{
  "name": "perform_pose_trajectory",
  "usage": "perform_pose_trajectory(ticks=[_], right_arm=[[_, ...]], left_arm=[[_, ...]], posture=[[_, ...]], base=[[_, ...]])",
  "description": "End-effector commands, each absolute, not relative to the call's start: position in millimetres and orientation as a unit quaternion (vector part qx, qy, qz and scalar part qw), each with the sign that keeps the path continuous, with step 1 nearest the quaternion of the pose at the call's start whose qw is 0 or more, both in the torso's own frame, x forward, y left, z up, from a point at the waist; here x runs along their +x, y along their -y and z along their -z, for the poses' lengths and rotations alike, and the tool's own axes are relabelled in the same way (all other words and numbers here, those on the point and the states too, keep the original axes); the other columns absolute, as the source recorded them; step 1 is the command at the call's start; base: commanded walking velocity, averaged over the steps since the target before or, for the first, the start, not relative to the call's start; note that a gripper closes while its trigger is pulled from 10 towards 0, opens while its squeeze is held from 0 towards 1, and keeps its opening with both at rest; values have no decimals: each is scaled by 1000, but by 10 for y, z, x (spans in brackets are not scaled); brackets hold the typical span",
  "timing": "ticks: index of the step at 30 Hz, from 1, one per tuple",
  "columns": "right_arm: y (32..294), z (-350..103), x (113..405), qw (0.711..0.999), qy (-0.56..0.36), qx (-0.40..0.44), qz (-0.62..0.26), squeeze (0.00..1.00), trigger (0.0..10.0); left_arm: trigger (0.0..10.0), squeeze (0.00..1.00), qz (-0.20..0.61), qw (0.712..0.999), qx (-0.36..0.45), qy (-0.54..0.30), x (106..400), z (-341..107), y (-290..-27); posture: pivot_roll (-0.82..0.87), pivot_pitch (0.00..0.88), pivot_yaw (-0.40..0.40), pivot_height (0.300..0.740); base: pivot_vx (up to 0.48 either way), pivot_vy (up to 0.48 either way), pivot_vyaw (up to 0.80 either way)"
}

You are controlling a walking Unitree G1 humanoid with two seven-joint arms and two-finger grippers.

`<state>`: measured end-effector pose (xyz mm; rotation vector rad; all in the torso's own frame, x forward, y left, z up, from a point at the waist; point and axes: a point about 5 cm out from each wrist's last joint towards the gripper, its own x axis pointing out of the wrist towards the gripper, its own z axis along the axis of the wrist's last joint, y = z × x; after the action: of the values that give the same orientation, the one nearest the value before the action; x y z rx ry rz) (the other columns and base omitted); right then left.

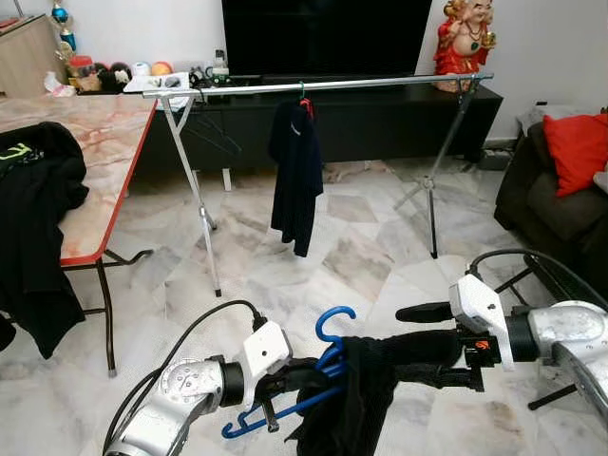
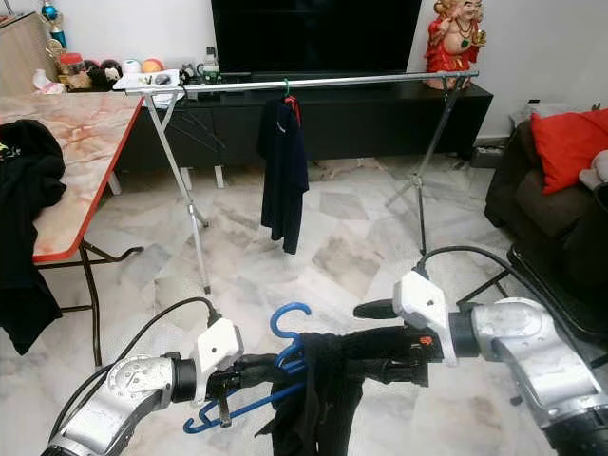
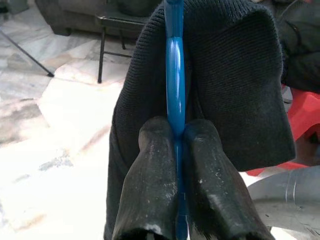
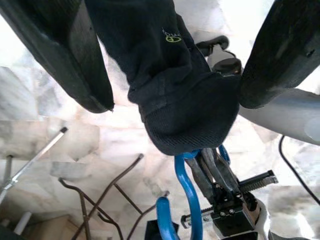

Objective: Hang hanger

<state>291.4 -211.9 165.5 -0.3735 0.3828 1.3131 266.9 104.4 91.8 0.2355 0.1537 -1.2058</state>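
Note:
A blue plastic hanger [image 3: 175,65] is pinched between the two fingers of my left gripper [image 1: 318,370], low in front of me. A black knitted garment [image 1: 356,399] is draped over the hanger and hangs down from it. My right gripper [image 4: 175,100] reaches in from the right; its fingers [image 4: 65,60] stand wide apart, one on each side of the garment's upper fold. Across the room stands a silver clothes rail [image 1: 332,85] on splayed legs. One dark navy garment [image 1: 296,171] hangs from it near the middle.
A marble-topped table [image 1: 95,142] with black clothing [image 1: 33,218] draped over its edge stands at the left. A dark sofa with a red cushion [image 1: 578,147] is at the right. Behind the rail are a black TV cabinet [image 1: 380,119] and a red figurine [image 1: 464,38].

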Motion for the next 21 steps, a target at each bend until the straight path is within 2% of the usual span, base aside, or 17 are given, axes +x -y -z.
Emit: perform_pose_trajectory(ticks=[1, 7, 16, 21], right_arm=[[2123, -1646, 2939, 751, -177, -180, -610, 0, 10000], [2035, -1490, 2969, 740, -187, -170, -624, 0, 10000], [2022, -1299, 3050, 722, -216, -218, -620, 0, 10000], [1976, -1241, 3110, 726, -212, -229, -612, 0, 10000]], left_arm=[[10000, 0, 584, 802, 119, -39, 2654, -1029, -1007], [10000, 0, 603, 786, 128, -36, 2654, -1067, -1018], [10000, 0, 621, 771, 132, -40, 2628, -1074, -996], [10000, 0, 626, 768, 132, -41, 2620, -1077, -991]], posture=[[22, 48, -5, 740], [34, 51, 3, 740], [36, 48, 9, 740], [38, 45, 12, 740]], base=[[0, 0, 0], [0, 0, 0], [0, 0, 0], [0, 0, 0]])
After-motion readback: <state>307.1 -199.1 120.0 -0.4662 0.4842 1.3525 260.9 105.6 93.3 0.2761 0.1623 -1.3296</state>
